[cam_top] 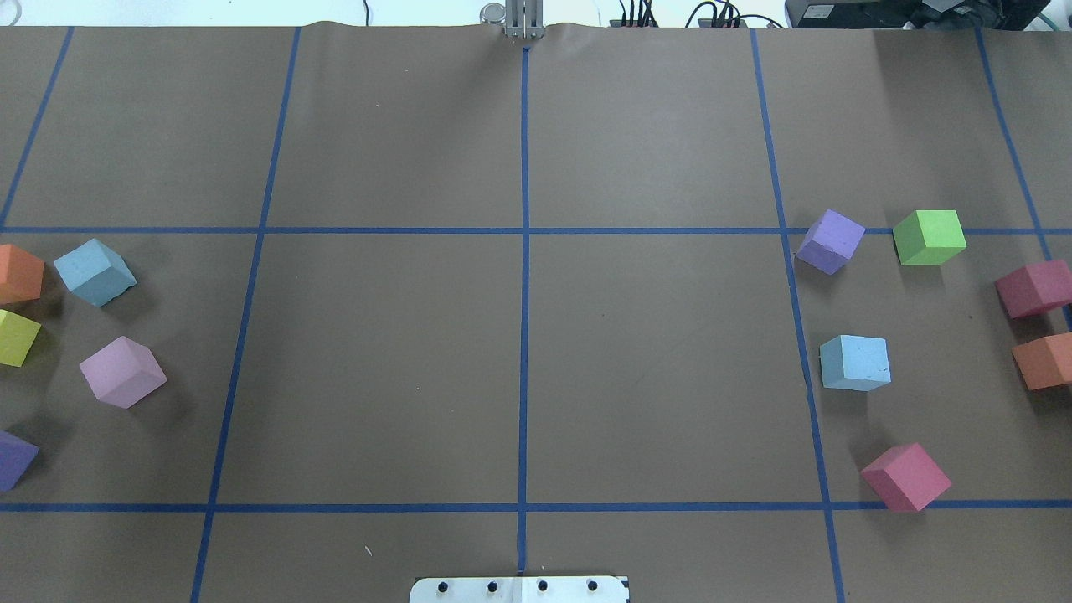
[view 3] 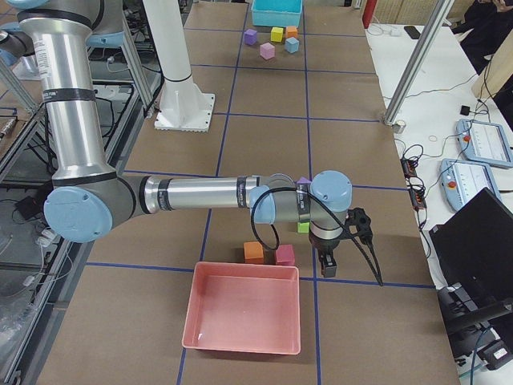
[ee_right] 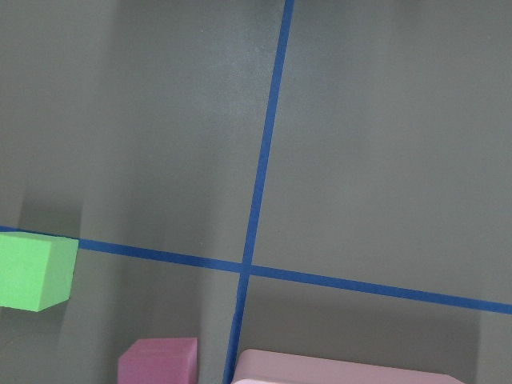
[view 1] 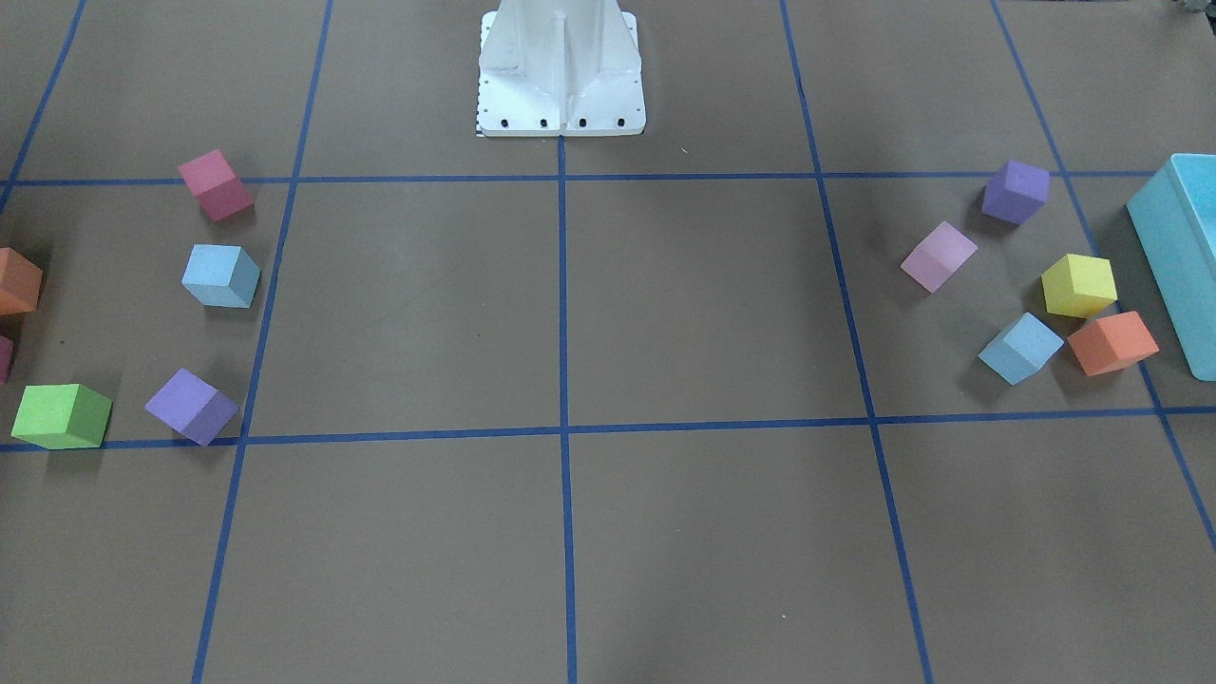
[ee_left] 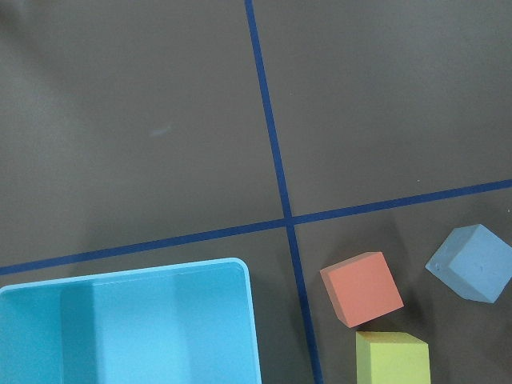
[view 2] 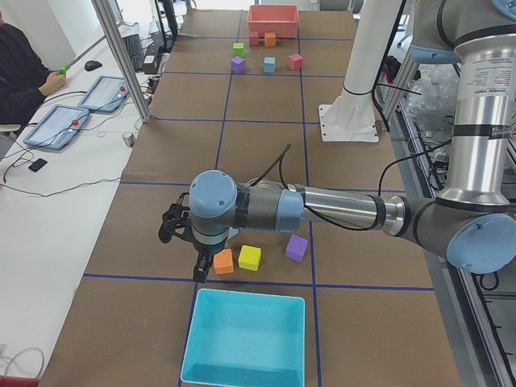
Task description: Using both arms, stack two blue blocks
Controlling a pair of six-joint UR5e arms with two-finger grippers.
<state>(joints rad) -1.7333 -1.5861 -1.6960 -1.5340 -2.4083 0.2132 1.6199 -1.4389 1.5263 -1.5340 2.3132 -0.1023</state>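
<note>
One blue block (cam_top: 95, 272) lies at the table's left end beside an orange cube (cam_top: 18, 273); it also shows in the front view (view 1: 1020, 348) and the left wrist view (ee_left: 472, 262). The other blue block (cam_top: 854, 363) lies alone at the right end, also in the front view (view 1: 220, 275). My left gripper (view 2: 199, 271) hangs over the orange cube near the turquoise bin (view 2: 246, 339). My right gripper (view 3: 328, 264) hangs beside a crimson cube (view 3: 284, 255). Both grippers show only in side views, so I cannot tell whether they are open or shut.
Yellow (view 1: 1078, 285), pink (view 1: 938, 256) and purple (view 1: 1016, 191) cubes lie around the left blue block. Purple (cam_top: 830, 241), green (cam_top: 928, 237), crimson (cam_top: 905, 476) and orange (cam_top: 1043, 361) cubes surround the right one. A pink-red bin (view 3: 244, 317) stands at the right end. The white pedestal (view 1: 560, 71) stands at the middle.
</note>
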